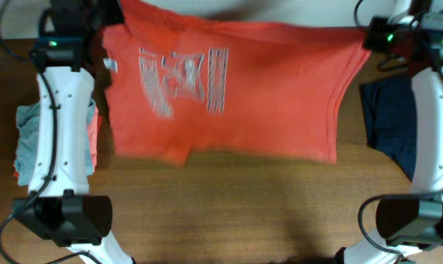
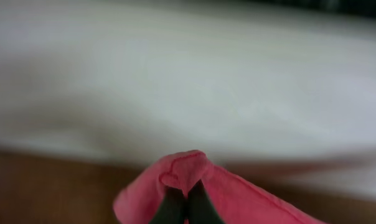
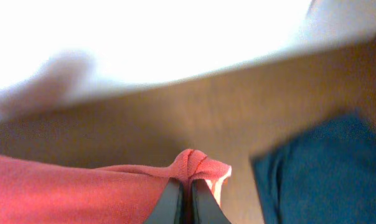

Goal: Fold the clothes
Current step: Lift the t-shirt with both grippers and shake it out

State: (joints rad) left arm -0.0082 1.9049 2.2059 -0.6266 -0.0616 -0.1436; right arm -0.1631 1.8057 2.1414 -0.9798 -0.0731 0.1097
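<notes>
Along the near edge, bare brown wooden table [image 1: 229,220]. Farther in, orange-red T-shirt [image 1: 265,95] spread lettering-up between grey T-shirt [image 1: 31,136] and navy T-shirt [image 1: 390,125]. At its far corners, left gripper [image 2: 187,191] and right gripper [image 3: 185,188] clamped on cloth. Beyond, blurred white surface [image 2: 188,81].

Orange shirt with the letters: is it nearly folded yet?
Not yet. Maybe done: a light grey cloth lies piled at the left side. In hand: the left gripper and right gripper pinch the orange-red cotton T-shirt, spread wide, no fold made. To do: folding it, then the navy blue shirt.
</notes>
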